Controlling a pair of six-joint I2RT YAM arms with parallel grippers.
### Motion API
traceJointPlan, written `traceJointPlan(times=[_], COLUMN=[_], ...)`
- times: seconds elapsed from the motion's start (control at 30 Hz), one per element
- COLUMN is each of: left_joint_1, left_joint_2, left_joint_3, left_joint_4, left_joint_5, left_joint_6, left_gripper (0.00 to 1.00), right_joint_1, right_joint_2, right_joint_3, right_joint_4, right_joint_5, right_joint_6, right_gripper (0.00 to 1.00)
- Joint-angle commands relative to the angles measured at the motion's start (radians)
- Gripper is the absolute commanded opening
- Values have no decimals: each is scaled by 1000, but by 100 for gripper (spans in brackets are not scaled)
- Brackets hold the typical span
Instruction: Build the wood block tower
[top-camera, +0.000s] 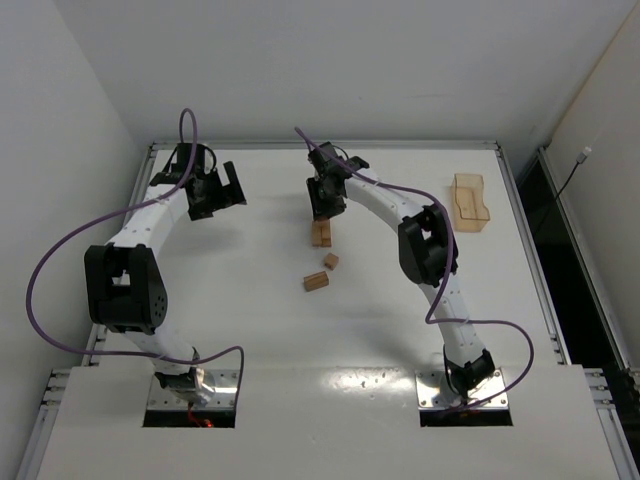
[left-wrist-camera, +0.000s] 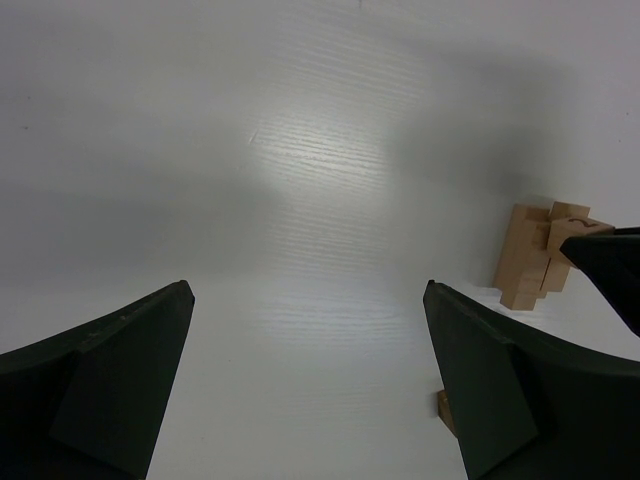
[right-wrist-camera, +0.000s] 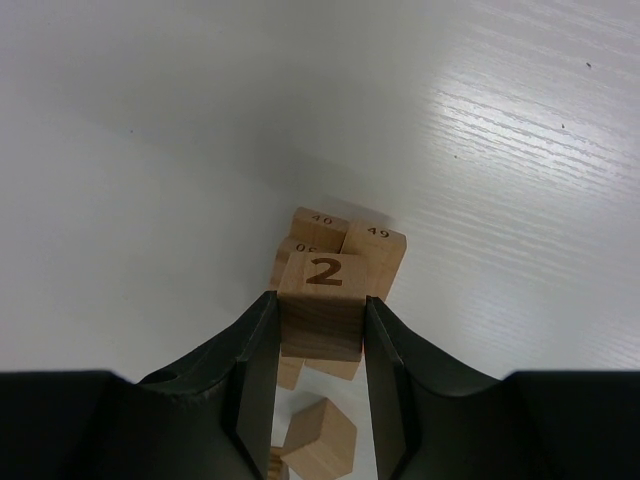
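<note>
A small stack of wood blocks (top-camera: 321, 234) stands mid-table; it shows in the left wrist view (left-wrist-camera: 536, 256) and in the right wrist view (right-wrist-camera: 350, 243), with numbers 40 and 49 on its tops. My right gripper (top-camera: 323, 200) is shut on a wood block marked 2 (right-wrist-camera: 322, 305), held just over the stack. Two loose blocks lie nearer: one (top-camera: 331, 261) and another (top-camera: 316, 281); one shows below the jaws (right-wrist-camera: 320, 445). My left gripper (top-camera: 222, 193) is open and empty over bare table at the far left (left-wrist-camera: 310, 300).
A clear orange-tinted bin (top-camera: 470, 201) stands at the far right of the white table (top-camera: 240, 330). Purple cables loop off both arms. Walls close the table on the left and back.
</note>
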Motion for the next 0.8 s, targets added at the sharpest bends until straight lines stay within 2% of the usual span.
traceJointPlan(times=[0.0, 0.03, 0.1, 0.13, 0.23, 0.43, 0.53, 0.67, 0.77], left_joint_1=[2, 2, 2, 2, 2, 2, 2, 2, 2], left_joint_2=[-11, -11, -11, -11, -11, -1, -1, -1, -12], left_joint_3=[17, 17, 17, 17, 17, 17, 17, 17, 17], left_joint_4=[27, 27, 27, 27, 27, 27, 27, 27, 27], left_joint_5=[14, 14, 24, 24, 24, 33, 33, 33, 33], left_joint_6=[-8, -8, -8, -8, -8, -8, -8, -8, -8], left_gripper=[100, 100, 100, 100, 100, 100, 100, 100, 100], right_joint_1=[-2, -2, -2, -2, -2, -2, -2, -2, -2], right_joint_2=[2, 2, -7, -7, -7, -17, -26, -82, -168], right_joint_3=[29, 29, 20, 20, 10, 10, 1, -23, -62], right_joint_4=[22, 22, 22, 22, 22, 22, 22, 34, 44], right_joint_5=[23, 23, 23, 23, 23, 3, 3, 27, 70], right_joint_6=[21, 12, 12, 12, 12, 12, 3, -35, -57], right_gripper=[4, 14, 17, 27, 37, 38, 48, 72, 72])
